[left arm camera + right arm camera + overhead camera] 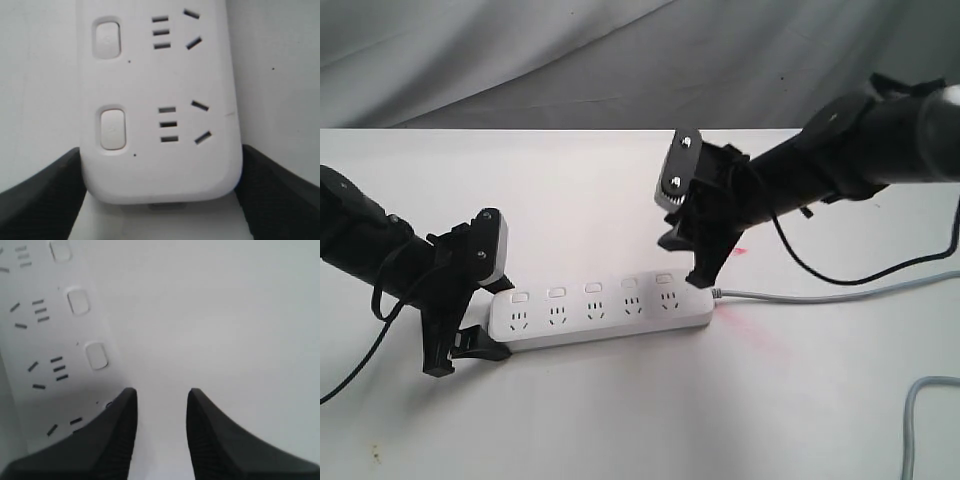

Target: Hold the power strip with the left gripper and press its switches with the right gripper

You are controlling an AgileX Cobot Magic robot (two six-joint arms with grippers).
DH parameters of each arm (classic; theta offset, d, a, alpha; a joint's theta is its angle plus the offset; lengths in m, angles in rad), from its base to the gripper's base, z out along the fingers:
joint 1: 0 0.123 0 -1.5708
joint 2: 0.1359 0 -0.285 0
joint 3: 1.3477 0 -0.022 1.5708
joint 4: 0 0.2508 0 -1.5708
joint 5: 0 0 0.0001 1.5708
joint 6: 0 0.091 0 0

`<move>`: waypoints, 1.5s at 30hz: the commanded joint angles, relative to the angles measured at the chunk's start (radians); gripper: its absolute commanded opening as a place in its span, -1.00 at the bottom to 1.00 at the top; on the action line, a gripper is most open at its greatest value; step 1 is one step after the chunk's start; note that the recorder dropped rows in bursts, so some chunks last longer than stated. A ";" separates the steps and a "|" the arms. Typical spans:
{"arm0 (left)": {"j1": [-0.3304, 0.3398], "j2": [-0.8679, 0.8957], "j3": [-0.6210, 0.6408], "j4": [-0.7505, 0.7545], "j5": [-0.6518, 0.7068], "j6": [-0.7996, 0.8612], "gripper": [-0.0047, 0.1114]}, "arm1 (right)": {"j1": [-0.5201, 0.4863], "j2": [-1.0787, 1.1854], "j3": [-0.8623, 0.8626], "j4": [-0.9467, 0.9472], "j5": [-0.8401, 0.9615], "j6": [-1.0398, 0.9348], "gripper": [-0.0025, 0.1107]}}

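The white power strip (600, 312) lies flat on the table with its row of switches (593, 288) along the far edge. My left gripper (465, 355) is shut on its left end; in the left wrist view both black fingers (47, 195) press the sides of the power strip (160, 85), and two switches (112, 129) show. My right gripper (685, 262) hovers over the right end, near the last switch (665, 279). In the right wrist view the right gripper (159, 392) is slightly open and holds nothing, with one finger (107, 435) over the power strip (45, 340) below three switches (96, 355).
The grey cord (820, 293) runs right from the strip's end. A second grey cable (918, 420) loops at the bottom right. Faint red marks (750, 335) stain the white table (620, 420). A grey cloth backdrop (570, 60) hangs behind.
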 commanded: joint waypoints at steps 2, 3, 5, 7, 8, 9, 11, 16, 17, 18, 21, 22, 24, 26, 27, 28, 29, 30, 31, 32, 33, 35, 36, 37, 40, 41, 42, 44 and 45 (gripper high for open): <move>-0.004 0.008 0.002 0.045 -0.030 0.023 0.01 | -0.002 -0.185 0.003 -0.090 0.051 0.139 -0.39; -0.004 0.008 0.002 0.045 -0.030 0.023 0.01 | -0.002 -0.216 0.003 -0.126 0.075 0.182 -0.40; -0.004 0.008 0.002 0.045 -0.030 0.023 0.01 | -0.002 -0.268 0.003 -0.197 0.137 0.261 -0.45; -0.004 0.008 0.002 0.045 -0.030 0.023 0.01 | -0.002 -0.324 0.020 -0.231 0.203 0.327 -0.56; -0.004 0.008 0.002 0.045 -0.030 0.023 0.01 | -0.002 -0.354 0.039 -0.235 0.230 0.352 -0.65; -0.004 0.008 0.002 0.045 -0.030 0.023 0.01 | -0.002 -0.386 0.065 -0.235 0.252 0.375 -0.75; -0.004 0.008 0.002 0.045 -0.030 0.023 0.01 | -0.002 -0.449 0.125 -0.235 0.284 0.403 -0.94; -0.004 0.008 0.002 0.045 -0.030 0.023 0.01 | -0.002 -0.647 0.335 -0.227 0.281 0.431 -0.96; -0.004 0.008 0.002 0.045 -0.030 0.023 0.01 | -0.002 -0.692 0.387 -0.227 0.260 0.441 -0.96; -0.004 0.008 0.002 0.045 -0.030 0.023 0.01 | -0.002 -0.737 0.420 -0.227 0.241 0.447 -0.96; -0.004 0.008 0.002 0.045 -0.030 0.023 0.01 | -0.002 -0.884 0.559 -0.227 0.077 0.460 -0.96; -0.004 0.008 0.002 0.045 -0.030 0.023 0.01 | -0.002 -0.923 0.587 -0.227 0.022 0.460 -0.96; -0.004 0.008 0.002 0.045 -0.030 0.023 0.01 | -0.002 -0.995 0.646 -0.227 -0.072 0.460 -0.96; -0.004 0.008 0.002 0.045 -0.030 0.023 0.01 | -0.002 -1.040 0.673 -0.227 -0.104 0.460 -0.96; -0.004 0.008 0.002 0.045 -0.030 0.023 0.01 | -0.002 -1.057 0.676 -0.227 -0.105 0.460 -0.96; -0.004 0.008 0.002 0.045 -0.030 0.023 0.01 | -0.002 -1.063 0.676 -0.227 -0.105 0.460 -0.96; -0.004 0.008 0.002 0.045 -0.030 0.023 0.01 | -0.002 -1.062 0.676 -0.227 -0.107 0.460 -0.96; -0.004 0.008 0.002 0.045 -0.030 0.023 0.01 | -0.002 -1.062 0.676 -0.227 -0.105 0.460 -0.96; -0.004 0.008 0.002 0.045 -0.030 0.023 0.01 | -0.002 -1.065 0.676 -0.227 -0.102 0.460 -0.96; -0.004 0.008 0.002 0.045 -0.030 0.023 0.01 | -0.002 -1.101 0.676 -0.227 -0.094 0.460 -0.96; -0.004 0.008 0.002 0.045 -0.030 0.023 0.01 | -0.002 -1.130 0.676 -0.227 -0.094 0.462 -0.96; -0.004 0.008 0.002 0.045 -0.030 0.023 0.01 | -0.024 -1.208 0.676 -0.227 -0.094 0.464 -0.96; -0.004 0.008 0.002 0.045 -0.028 0.023 0.01 | -0.054 -1.255 0.676 -0.227 -0.094 0.483 -0.96; -0.004 0.008 0.002 0.045 -0.030 0.023 0.01 | -0.082 -1.291 0.676 -0.227 -0.094 0.504 -0.96; -0.004 0.008 0.002 0.045 -0.030 0.023 0.01 | -0.249 -1.453 0.676 -0.216 -0.023 0.559 -0.96; -0.004 0.008 0.002 0.045 -0.030 0.023 0.01 | -0.322 -1.532 0.676 -0.216 0.025 0.588 -0.96; -0.004 0.008 0.002 0.045 -0.030 0.023 0.01 | -0.369 -1.575 0.676 -0.216 0.050 0.614 -0.96; -0.004 0.008 0.002 0.045 -0.030 0.023 0.01 | -0.432 -1.682 0.676 -0.235 0.070 0.708 -0.96; -0.004 0.008 0.002 0.045 -0.030 0.023 0.01 | -0.437 -1.715 0.676 -0.246 0.070 0.747 -0.96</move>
